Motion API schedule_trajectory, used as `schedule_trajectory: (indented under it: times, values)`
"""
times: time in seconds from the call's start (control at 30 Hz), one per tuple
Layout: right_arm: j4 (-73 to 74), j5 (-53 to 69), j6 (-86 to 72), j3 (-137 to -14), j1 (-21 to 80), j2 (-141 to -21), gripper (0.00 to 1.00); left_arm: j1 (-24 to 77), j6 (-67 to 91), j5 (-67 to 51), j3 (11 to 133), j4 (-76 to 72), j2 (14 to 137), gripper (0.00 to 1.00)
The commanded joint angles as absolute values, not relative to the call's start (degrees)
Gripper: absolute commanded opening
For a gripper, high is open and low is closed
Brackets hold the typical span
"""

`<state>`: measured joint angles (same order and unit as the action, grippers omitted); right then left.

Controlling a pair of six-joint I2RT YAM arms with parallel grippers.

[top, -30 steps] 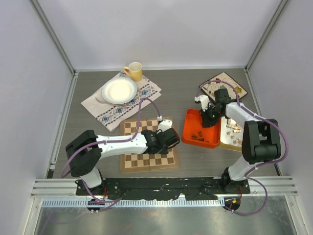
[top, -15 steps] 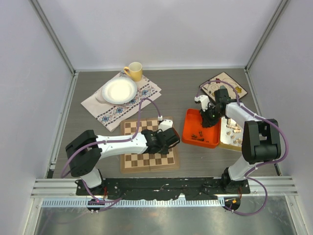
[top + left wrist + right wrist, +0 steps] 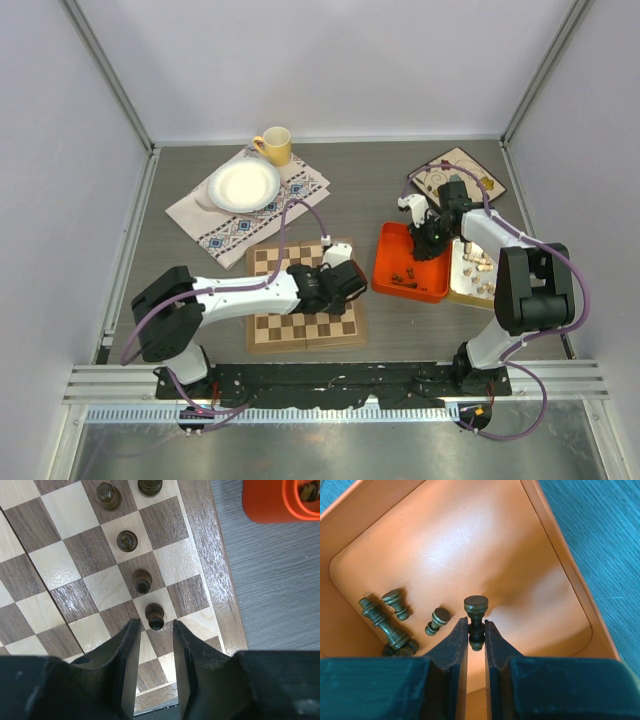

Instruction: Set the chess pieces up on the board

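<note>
- Left gripper point(image 3: 155, 624) hangs low over the board point(image 3: 75, 575), close to its right border. The jaws stand apart at a narrow-to-medium gap, and I see nothing clamped.
- A dark pawn point(image 3: 154, 615) stands upright on the board right at the fingertips. There's a sliver of board on both sides of it and the fingers point(image 3: 127, 645) aren't touching it.
- Beyond it a row of dark pieces point(image 3: 127, 541) runs up the same file, one per square, all upright. One more sits in the next file at the top edge, cut off.
- From the top camera the left gripper point(image 3: 350, 283) sits over the right side of the board point(image 3: 290, 325), with the arm lying across the middle.
- Right gripper point(image 3: 475, 630) is inside the orange tray point(image 3: 470, 530), jaws pinched in tight on a held pawn point(image 3: 476, 611), whose flat round end shows past the tips.
- Can't tell if that pawn is touching the tray floor or lifted.
- Loose dark pieces point(image 3: 437, 621) lie on their sides in the tray's left corner: two pawns, a taller piece, and one half hidden behind my finger.
- Top view shows the orange tray point(image 3: 390, 255) just right of the board, apart from it, with a cream tray point(image 3: 462, 292) touching its right side and holding pale pieces point(image 3: 480, 265).
- At the far left of the table point(image 3: 360, 190) are a white plate point(image 3: 243, 185) on a patterned cloth point(image 3: 215, 232) and a yellow cup point(image 3: 275, 146).
</note>
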<state>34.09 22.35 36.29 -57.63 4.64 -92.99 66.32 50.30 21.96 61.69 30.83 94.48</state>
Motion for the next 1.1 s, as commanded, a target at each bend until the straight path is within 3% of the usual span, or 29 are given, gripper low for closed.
schedule_trajectory:
  times: [0.0, 0.13, 0.23, 0.33, 0.4, 0.6, 0.73, 0.9, 1.07]
  values:
    - [33.66, 23.11, 36.65, -58.71, 4.57, -89.48, 0.03, 66.62, 50.89, 23.64, 64.16, 31.82, 89.57, 0.36]
    - [35.5, 25.92, 36.12, -60.2, 4.57, -86.58, 0.03, 66.62, 47.83, 21.98, 63.03, 30.5, 85.0, 0.43]
    - [38.58, 30.05, 35.25, -61.87, 4.48, -84.64, 0.03, 66.53, 44.31, 21.01, 60.22, 25.94, 79.38, 0.56]
    - [41.3, 34.09, 33.32, -63.45, 4.39, -82.97, 0.03, 66.18, 34.75, 19.17, 54.77, 13.77, 72.62, 0.88]
    - [44.88, 38.47, 33.13, -65.2, 4.31, -82.27, 0.04, 64.09, 32.27, 15.23, 50.2, 7.42, 68.84, 1.0]
    - [60.1, 49.64, 57.27, -65.66, 5.09, -77.71, 0.05, 49.34, 42.17, -12.0, 45.7, -12.03, 68.98, 0.99]
    - [62.22, 51.32, 66.52, -63.46, 9.03, -74.8, 0.05, 47.46, 49.47, -19.76, 47.02, -19.13, 73.63, 0.99]
    - [56.35, 51.15, 63.13, -61.35, 17.04, -72.69, 0.05, 47.55, 59.22, -26.54, 48.51, -27.42, 80.32, 0.98]
    - [52.38, 51.15, 59.41, -61.78, 18.9, -72.24, 0.05, 47.9, 60.47, -27.69, 48.25, -28.39, 81.83, 0.86]
